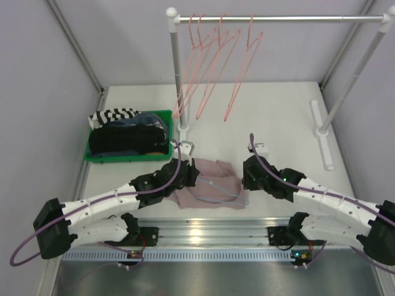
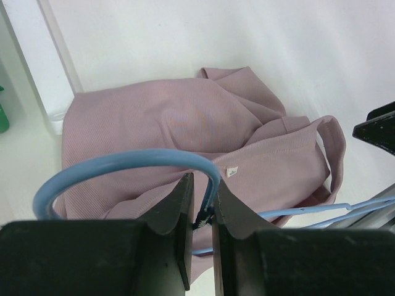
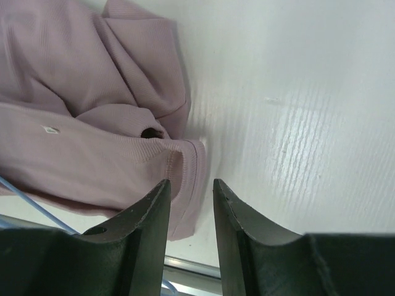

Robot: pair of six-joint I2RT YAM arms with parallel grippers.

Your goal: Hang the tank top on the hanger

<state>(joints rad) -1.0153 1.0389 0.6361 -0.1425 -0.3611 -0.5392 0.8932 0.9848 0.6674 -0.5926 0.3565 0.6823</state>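
- Hidden: from above my left arm covers the left edge of the tank top (image 2: 166, 117); the shoulders of the hanger (image 2: 123, 161) are cut off.
- Count: one tank top, one blue hanger; the pink hangers (image 1: 213, 68) overlap, so I can't count them.
- My left gripper (image 2: 202, 185) is clamped on the hanger's neck, over the top.
- My right gripper (image 3: 191, 185) has its jaws parted and empty, above the top's hem on the table (image 1: 278, 111).
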